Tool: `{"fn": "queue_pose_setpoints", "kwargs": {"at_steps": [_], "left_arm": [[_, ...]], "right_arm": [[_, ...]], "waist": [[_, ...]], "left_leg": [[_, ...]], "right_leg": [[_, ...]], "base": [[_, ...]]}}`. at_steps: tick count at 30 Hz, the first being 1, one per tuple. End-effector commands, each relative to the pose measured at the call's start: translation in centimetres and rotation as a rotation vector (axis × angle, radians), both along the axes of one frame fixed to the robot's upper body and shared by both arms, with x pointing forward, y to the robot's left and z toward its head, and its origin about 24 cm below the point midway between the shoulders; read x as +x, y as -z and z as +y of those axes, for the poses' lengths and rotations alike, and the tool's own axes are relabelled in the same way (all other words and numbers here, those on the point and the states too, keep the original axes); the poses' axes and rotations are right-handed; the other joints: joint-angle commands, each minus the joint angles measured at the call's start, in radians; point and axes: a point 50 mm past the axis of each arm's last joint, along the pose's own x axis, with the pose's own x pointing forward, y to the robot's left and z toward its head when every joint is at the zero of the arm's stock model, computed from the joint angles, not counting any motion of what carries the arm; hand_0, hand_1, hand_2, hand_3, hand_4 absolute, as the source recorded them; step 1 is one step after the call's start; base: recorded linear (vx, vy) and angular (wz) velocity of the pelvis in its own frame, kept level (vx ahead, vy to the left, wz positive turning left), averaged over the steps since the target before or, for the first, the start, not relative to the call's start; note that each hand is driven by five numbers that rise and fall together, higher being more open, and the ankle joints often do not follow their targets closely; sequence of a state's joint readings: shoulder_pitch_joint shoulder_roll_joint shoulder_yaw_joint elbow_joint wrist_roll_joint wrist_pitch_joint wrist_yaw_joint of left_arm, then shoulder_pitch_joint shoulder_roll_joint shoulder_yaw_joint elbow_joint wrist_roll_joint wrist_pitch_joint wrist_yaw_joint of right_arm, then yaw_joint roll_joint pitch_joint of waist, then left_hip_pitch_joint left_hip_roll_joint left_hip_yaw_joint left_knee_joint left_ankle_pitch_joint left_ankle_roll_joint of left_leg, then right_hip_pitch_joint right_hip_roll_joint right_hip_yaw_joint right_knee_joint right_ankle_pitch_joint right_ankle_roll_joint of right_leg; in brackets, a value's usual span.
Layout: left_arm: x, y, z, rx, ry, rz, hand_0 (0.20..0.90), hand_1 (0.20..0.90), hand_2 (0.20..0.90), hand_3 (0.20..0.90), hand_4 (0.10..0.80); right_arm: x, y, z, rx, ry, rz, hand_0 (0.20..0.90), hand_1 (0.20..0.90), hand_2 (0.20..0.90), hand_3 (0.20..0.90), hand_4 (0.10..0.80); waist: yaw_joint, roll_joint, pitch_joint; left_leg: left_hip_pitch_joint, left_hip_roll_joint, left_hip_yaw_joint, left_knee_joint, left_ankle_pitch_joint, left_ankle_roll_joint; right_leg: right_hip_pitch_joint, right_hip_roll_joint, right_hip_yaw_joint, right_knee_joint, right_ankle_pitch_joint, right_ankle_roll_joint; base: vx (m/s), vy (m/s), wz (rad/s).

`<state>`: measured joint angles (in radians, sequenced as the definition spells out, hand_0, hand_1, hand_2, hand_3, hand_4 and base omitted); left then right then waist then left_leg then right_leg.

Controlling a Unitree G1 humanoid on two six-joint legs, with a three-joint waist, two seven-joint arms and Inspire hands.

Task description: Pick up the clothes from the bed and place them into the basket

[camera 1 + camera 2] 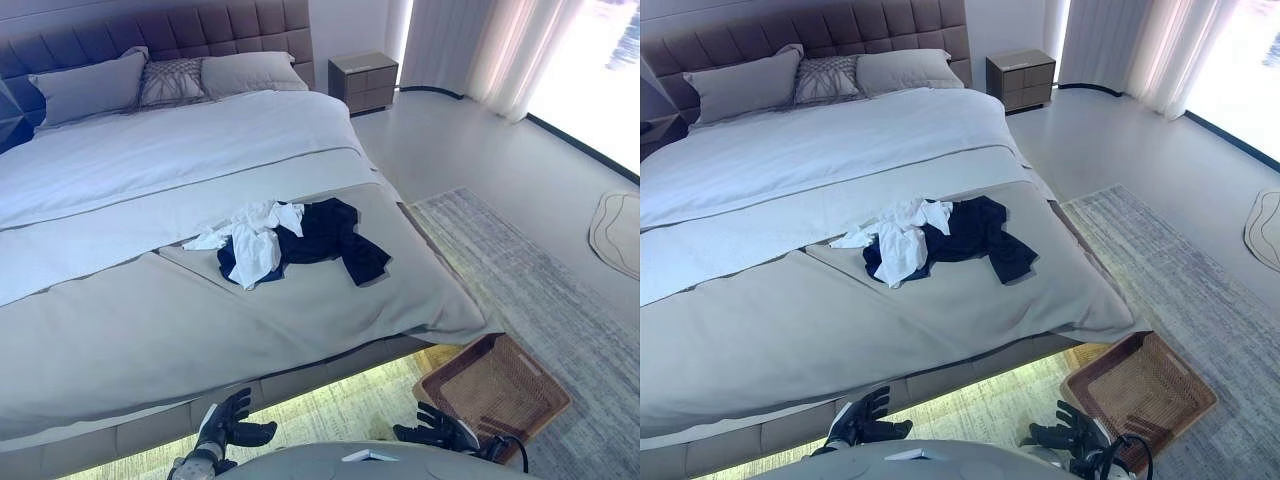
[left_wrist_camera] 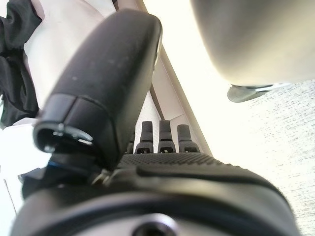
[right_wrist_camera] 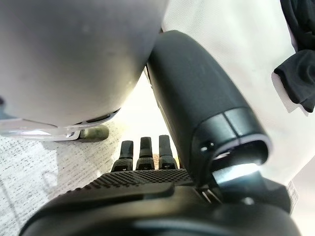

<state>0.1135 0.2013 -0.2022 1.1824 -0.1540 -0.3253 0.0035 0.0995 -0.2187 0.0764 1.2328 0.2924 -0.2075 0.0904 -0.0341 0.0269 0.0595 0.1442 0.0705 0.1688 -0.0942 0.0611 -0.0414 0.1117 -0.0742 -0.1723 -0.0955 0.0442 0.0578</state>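
A white garment point(image 1: 256, 240) and a dark navy garment point(image 1: 330, 238) lie crumpled together on the grey bedspread point(image 1: 150, 320), toward the foot of the bed. A brown woven basket point(image 1: 495, 388) sits on the floor by the bed's near right corner. My left hand point(image 1: 228, 422) hangs low in front of the bed's foot, open and empty. My right hand point(image 1: 432, 428) hangs low next to the basket, open and empty. The dark garment also shows past my thumb in the left wrist view point(image 2: 15, 73) and in the right wrist view point(image 3: 300, 83).
Pillows point(image 1: 90, 85) lean on the padded headboard. A nightstand point(image 1: 364, 80) stands at the far right of the bed. A grey rug point(image 1: 540, 280) lies right of the bed, curtains point(image 1: 480, 45) behind it, and a small pale mat point(image 1: 618, 232) at far right.
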Motion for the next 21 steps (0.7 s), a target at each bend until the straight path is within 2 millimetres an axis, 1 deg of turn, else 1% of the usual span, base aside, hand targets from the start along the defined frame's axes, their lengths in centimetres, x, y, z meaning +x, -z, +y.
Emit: {"fn": "queue_pose_setpoints", "kwargs": {"at_steps": [1, 4, 15, 21], "left_arm": [[4.54, -1.50, 0.10, 0.015, 0.036, -0.173, 0.900, 0.900, 0.900, 0.900, 0.800], [4.92, -1.72, 0.31, 0.003, 0.009, -0.195, 0.900, 0.900, 0.900, 0.900, 0.800], [4.41, -1.30, -0.08, -0.012, 0.017, -0.152, 0.900, 0.900, 0.900, 0.900, 0.800], [4.50, -1.36, 0.07, -0.019, -0.002, -0.157, 0.900, 0.900, 0.900, 0.900, 0.800]], "right_arm": [[3.59, -0.65, 0.22, -0.026, -0.034, -0.088, 0.900, 0.900, 0.900, 0.900, 0.800], [3.55, -0.67, 0.09, -0.038, -0.034, -0.089, 0.900, 0.900, 0.900, 0.900, 0.800], [4.30, -0.90, 0.31, -0.071, -0.037, -0.126, 0.900, 0.900, 0.900, 0.900, 0.800], [4.28, -0.90, 0.23, -0.055, -0.032, -0.125, 0.900, 0.900, 0.900, 0.900, 0.800]], "waist": [[-0.004, -0.034, 0.039], [-0.004, -0.036, 0.041], [-0.005, -0.027, 0.045], [-0.007, -0.022, 0.048]], "left_leg": [[0.045, -0.072, -0.019, 0.030, -0.145, 0.046], [0.044, -0.072, -0.018, 0.032, -0.145, 0.047], [0.045, -0.074, -0.020, 0.034, -0.146, 0.048], [0.043, -0.074, -0.018, 0.035, -0.145, 0.048]], "right_leg": [[0.042, 0.006, 0.014, 0.050, -0.066, 0.030], [0.039, 0.006, 0.015, 0.054, -0.067, 0.029], [0.038, 0.004, 0.015, 0.058, -0.068, 0.028], [0.036, 0.004, 0.013, 0.057, -0.067, 0.026]], "base": [[0.000, 0.000, 0.00], [0.000, 0.000, 0.00], [0.000, 0.000, 0.00], [0.000, 0.000, 0.00]]}}
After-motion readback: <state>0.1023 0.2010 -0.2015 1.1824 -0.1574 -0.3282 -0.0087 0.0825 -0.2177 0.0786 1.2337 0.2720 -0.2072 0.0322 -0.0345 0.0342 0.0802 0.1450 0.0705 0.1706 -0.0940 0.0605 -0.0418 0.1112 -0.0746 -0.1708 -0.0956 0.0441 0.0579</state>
